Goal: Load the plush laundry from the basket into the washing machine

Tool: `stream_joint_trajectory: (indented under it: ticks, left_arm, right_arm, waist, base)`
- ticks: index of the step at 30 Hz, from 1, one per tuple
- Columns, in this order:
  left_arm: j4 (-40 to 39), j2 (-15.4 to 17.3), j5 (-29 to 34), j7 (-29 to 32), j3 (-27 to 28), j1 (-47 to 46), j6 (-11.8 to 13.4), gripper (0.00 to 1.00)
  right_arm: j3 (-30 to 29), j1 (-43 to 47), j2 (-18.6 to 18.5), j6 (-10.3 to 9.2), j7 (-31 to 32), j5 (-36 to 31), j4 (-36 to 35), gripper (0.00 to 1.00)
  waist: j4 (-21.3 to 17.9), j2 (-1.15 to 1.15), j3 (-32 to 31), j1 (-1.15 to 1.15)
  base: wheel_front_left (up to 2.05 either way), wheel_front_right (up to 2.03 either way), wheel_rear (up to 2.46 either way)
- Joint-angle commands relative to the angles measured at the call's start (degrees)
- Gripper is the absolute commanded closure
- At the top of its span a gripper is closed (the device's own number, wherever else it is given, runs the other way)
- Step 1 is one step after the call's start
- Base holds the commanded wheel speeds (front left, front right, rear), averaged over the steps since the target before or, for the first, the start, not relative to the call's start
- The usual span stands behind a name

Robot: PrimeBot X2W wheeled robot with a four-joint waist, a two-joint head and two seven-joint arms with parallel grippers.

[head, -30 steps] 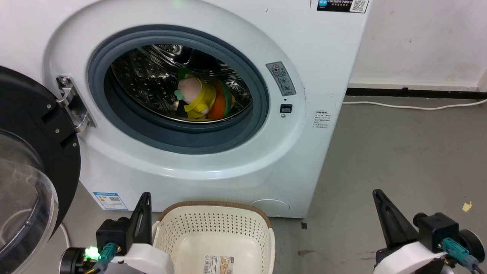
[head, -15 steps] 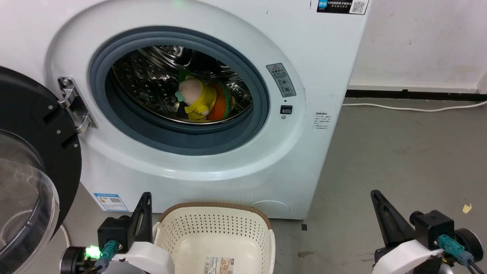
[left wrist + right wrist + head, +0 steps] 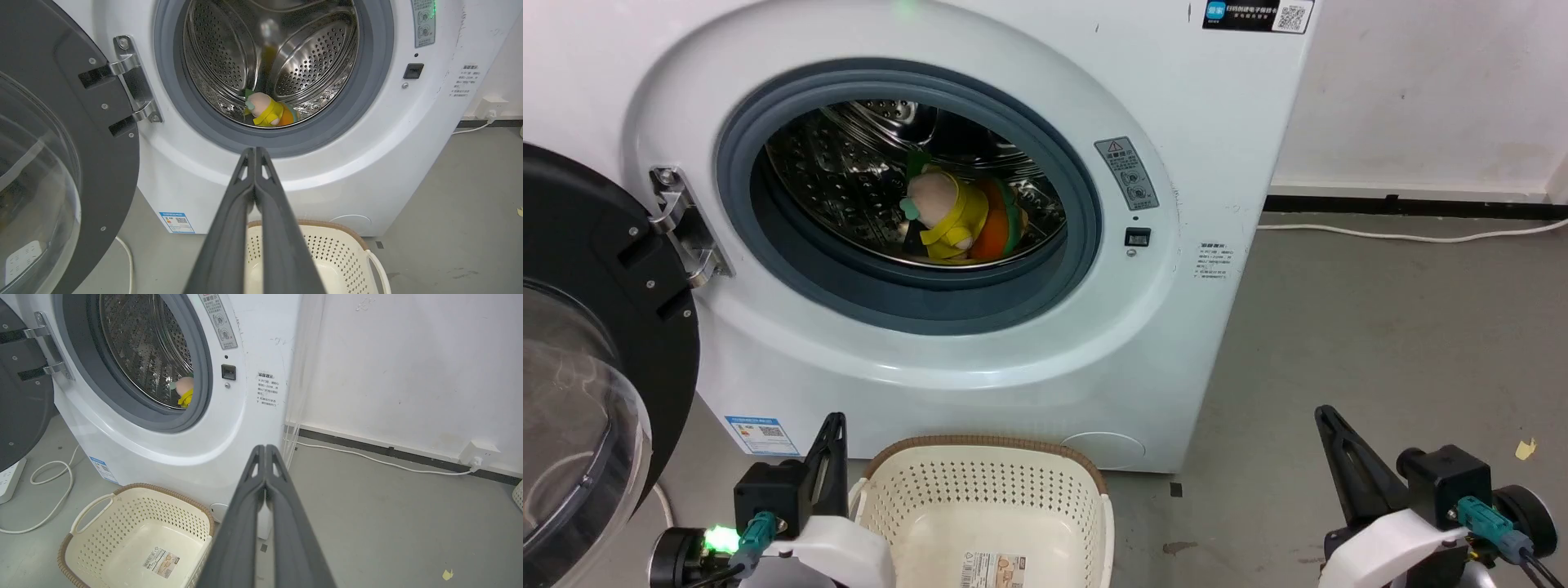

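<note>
Snugly, the pink-headed yellow doll lies against the orange-green plush.

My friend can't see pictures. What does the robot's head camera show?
A white washing machine stands with its round door swung open to the left, and a yellow doll and an orange-and-green plush lie in its shiny drum. In front, a cream basket holds just a paper label, between the robot's left gripper and right gripper.
</note>
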Motion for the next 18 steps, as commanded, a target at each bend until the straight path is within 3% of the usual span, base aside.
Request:
stream_joint_trajectory:
  ticks: [1,18]
  left_arm:
    - [-0.3,-0.1,0.1,0.0,0.1,-0.9,-0.3,1.0]
    - [-0.3,-0.1,0.1,0.0,0.1,-0.9,-0.3,1.0]
  right_arm:
    - [0.0,-0.7,0.0,-0.05,0.1,-0.4,0.2,1.0]
    - [0.0,-0.7,0.0,-0.05,0.1,-0.4,0.2,1.0]
  waist:
    - [0.0,0.0,0.0,0.0]
    - [0.0,0.0,0.0,0.0]
  base:
    - [0.0,0.0,0.0]
    - [0.0,0.0,0.0]
